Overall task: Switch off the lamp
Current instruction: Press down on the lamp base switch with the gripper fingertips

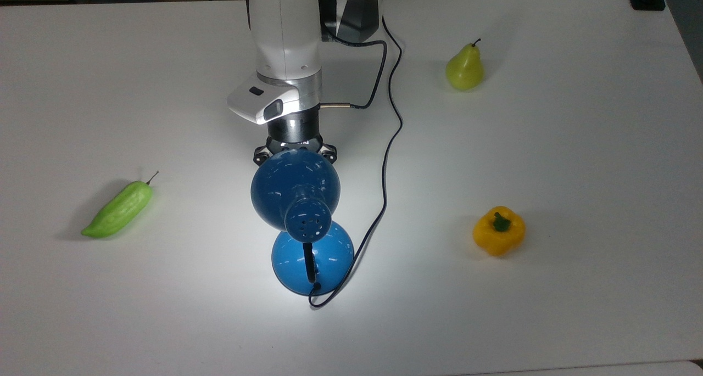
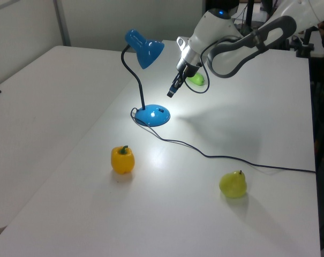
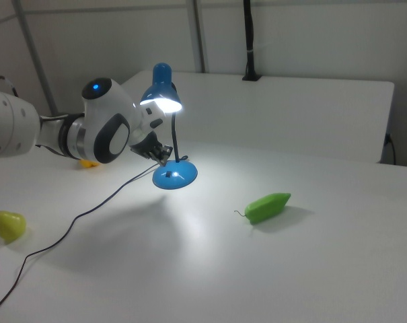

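- Pressing the switch (image 2: 159,111) is the step in hand, by my read; the lamp (image 1: 295,186) is lit, with a bright pool on the table (image 1: 576,310).
- Lamp sits mid-table in the top view, base (image 1: 329,250) at 6 o'clock of the shade (image 1: 285,178).
- Gripper (image 2: 172,91) hangs in the air just off the shade rim, at 12 o'clock of the shade in the top view, tucked partly under it. It is above the base and not touching it.
- Jaws look pressed together into one slim tip in the left view, which is good for poking.
- The small dark mark on top of the base is likely the switch; confirm this before you commit.
- Come down under the shade, not through it, and keep clear of the neck.
- Press straight down and lightly. A sideways push could slide the base or tip the lamp.
- Watch the cord (image 1: 391,140), which runs from 6 o'clock of the base up past 3 o'clock of the arm. Don't snag it.
- You're done when the light pool goes out.
- Count: 1 lamp, 1 cord, 1 gripper.
- Count: 1 pear (image 1: 464,68) at 2 o'clock of the lamp.
- Count: 1 yellow pepper (image 1: 498,230) at 3 o'clock.
- Count: 1 green chilli (image 1: 118,208) at 9 o'clock.
- All three foods lie well apart from the lamp, so leave them.
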`<control>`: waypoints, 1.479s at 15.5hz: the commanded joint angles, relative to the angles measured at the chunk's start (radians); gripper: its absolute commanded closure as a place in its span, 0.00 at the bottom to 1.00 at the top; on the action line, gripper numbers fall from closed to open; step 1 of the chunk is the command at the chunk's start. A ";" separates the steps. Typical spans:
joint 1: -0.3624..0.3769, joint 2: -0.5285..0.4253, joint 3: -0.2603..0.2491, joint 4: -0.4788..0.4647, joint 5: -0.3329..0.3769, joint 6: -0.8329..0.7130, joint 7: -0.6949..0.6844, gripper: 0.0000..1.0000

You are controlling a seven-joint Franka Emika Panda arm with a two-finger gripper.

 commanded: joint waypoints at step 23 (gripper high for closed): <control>0.012 0.133 0.001 -0.015 -0.006 0.259 -0.016 1.00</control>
